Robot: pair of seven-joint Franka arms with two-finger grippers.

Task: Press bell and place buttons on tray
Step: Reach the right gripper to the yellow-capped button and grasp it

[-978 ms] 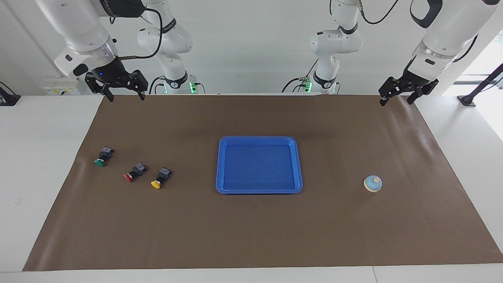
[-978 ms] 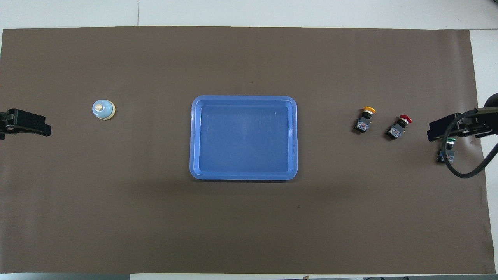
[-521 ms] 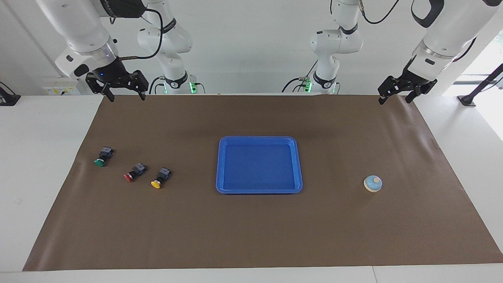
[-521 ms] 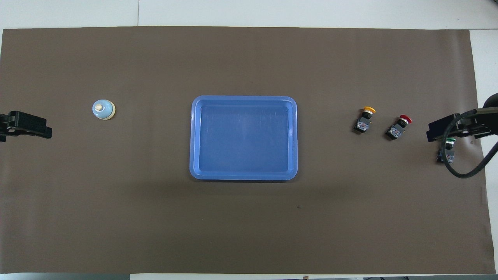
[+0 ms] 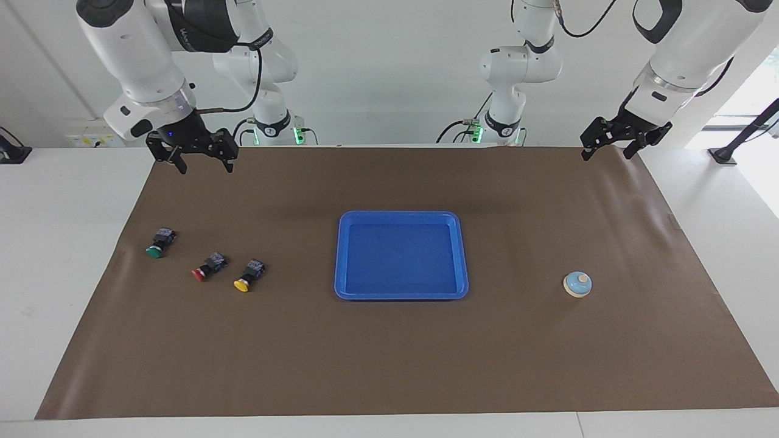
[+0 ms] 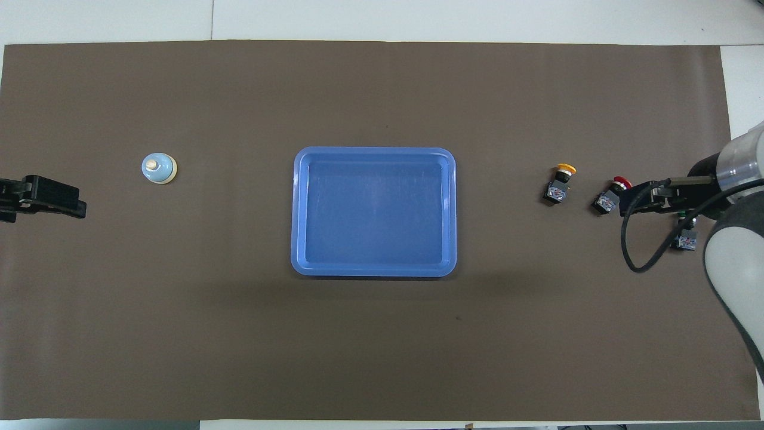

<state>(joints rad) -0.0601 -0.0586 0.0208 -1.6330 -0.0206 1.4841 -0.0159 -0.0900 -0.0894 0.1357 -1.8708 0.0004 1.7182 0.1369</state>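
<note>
Bell [image 5: 577, 284]: small light-blue dome with cream rim and knob, set upright on the brown mat [image 5: 389, 365] toward the left arm's end, well apart from the tray [image 5: 401, 294]. The left gripper [image 5: 607, 145] is raised over the mat's left end, fingers apart, nothing held; the bell lies farther in on the table.

Buttons: three small switches with black-grey bodies and round caps, laid on their sides in a loose row toward the right arm's end. Green [image 5: 160, 241], red [image 5: 209, 266], yellow [image 5: 249, 274]; each long axis is slanted, cap pointed away from the robots. None is touched by another. The right gripper [image 5: 203, 159] is held in the air over the mat, clear of the row, fingers apart and empty.

Tray: blue plastic rectangle, rounded corners, low raised rim, smooth floor, placed mid-mat between buttons and bell.
</note>
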